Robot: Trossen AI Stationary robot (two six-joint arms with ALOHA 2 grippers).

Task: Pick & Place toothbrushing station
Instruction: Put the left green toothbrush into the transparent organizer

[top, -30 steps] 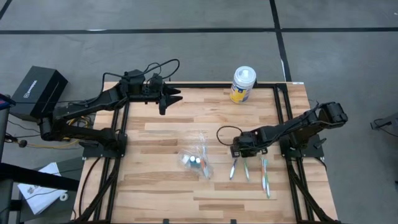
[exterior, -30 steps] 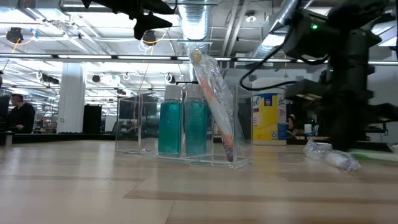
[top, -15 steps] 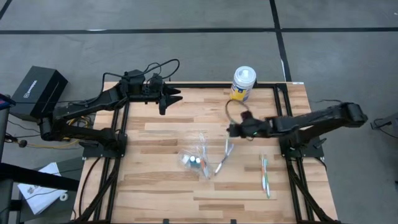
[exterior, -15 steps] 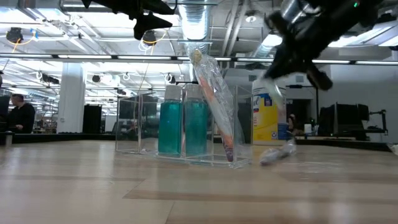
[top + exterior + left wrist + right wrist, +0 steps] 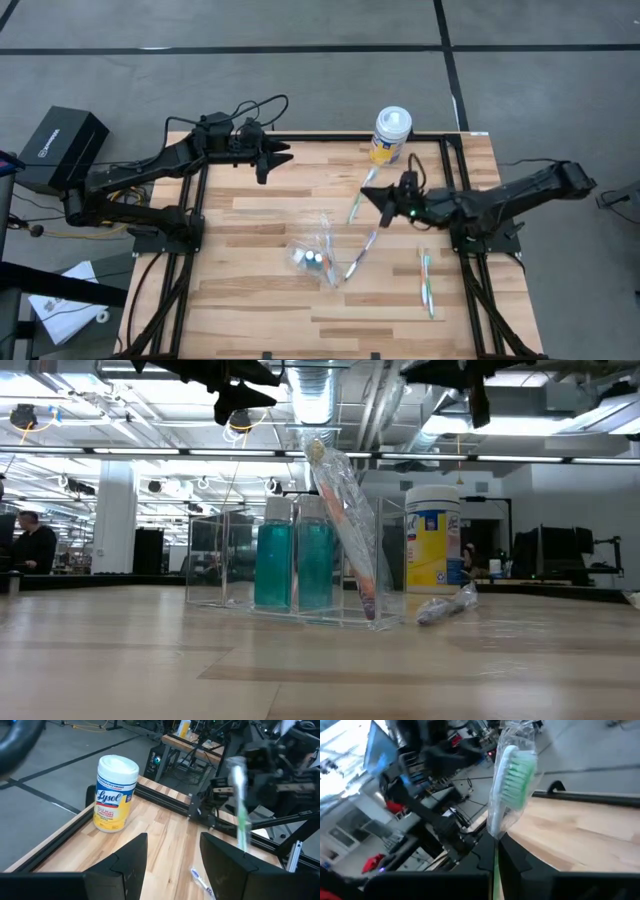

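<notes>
The left gripper [image 5: 277,156] waits with fingers apart, left of the yellow-and-white wipes canister [image 5: 391,135]. Carry step: the right gripper [image 5: 383,196], below that canister, has fingers clamped on a wrapped green toothbrush [image 5: 356,203]. Next, lower it into the clear plastic holder [image 5: 318,252].

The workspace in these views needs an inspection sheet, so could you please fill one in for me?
Surface: wooden table, slatted top in a black frame.
Job's things: green toothbrush in clear wrap, held up by the right gripper; another toothbrush lying beside the clear plastic holder; two more toothbrushes near the right edge.
Clutter: Lysol wipes canister at the far edge.
Grippers: right gripper shut on the green toothbrush above mid-table; left gripper open, empty, raised at the far left.
Cables: black loops over the left arm.
Surroundings: black box on the floor left of the table; papers beside it.
</notes>
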